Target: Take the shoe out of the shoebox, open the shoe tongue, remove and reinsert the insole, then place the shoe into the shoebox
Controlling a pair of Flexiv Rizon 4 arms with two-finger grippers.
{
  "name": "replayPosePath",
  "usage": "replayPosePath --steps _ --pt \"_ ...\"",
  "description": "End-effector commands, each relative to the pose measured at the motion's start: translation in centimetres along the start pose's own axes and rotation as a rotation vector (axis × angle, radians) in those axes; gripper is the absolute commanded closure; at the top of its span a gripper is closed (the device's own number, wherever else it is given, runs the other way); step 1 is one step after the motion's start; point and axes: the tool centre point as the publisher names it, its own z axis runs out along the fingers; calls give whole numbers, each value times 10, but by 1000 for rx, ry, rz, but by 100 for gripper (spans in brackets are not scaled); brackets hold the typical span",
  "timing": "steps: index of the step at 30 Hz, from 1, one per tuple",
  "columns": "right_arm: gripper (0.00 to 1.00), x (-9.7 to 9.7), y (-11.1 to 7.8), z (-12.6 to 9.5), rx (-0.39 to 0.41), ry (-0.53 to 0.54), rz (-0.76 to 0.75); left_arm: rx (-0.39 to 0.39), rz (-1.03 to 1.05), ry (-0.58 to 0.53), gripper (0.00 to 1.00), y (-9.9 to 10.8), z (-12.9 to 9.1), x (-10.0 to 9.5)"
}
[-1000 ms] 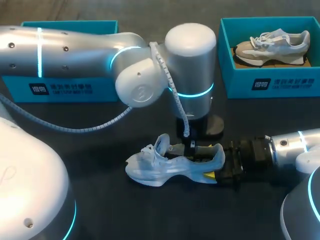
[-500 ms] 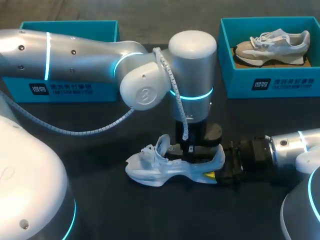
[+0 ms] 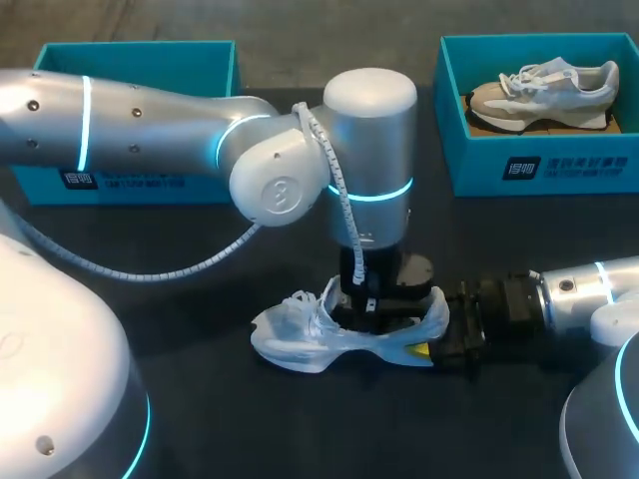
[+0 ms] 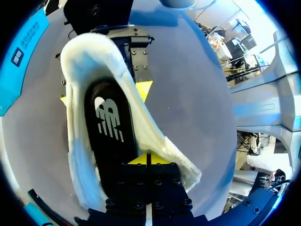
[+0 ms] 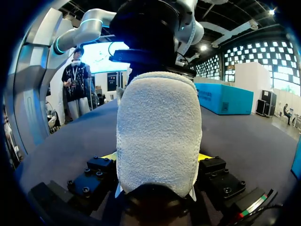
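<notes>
Shoe (image 3: 339,334) on the counter (image 3: 200,419), one gripper at the heel, one in the mouth.

The white shoe lies on its sole near the middle of the dark counter, toe toward my left, well apart from both teal boxes at the back. The right gripper (image 3: 427,344) comes in low from the right and clamps the heel, one yellow tip on either side. The left gripper (image 4: 146,159) hangs straight down into the shoe's mouth, fingers drawn together just above the black insole (image 4: 110,127), which lies flat inside; whether they pinch it I cannot tell. The left box (image 3: 140,60) sits behind the left arm. The right box (image 3: 539,165) holds a grey and white sneaker (image 3: 544,90).
</notes>
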Motion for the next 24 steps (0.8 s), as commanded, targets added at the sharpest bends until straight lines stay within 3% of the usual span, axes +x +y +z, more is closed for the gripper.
replayPosePath --steps 1,7,8,9,10,17,24 --pt "100 1 -1 0 3 -3 0 -3 -8 -3 100 1 8 2" --pt "100 1 -1 0 3 -3 0 14 -33 0 100 3 13 2" --pt "100 1 -1 0 3 -3 0 16 -36 -1 97 4 13 2" --pt "100 1 -1 0 3 -3 0 16 -40 -5 85 4 13 3" --pt "100 1 -1 0 3 -3 0 15 -46 -13 81 4 14 3" --pt "100 1 -1 0 3 -3 0 11 -71 -68 63 5 20 -3" --pt "100 1 -1 0 3 -3 0 10 -92 -150 56 5 21 -13"
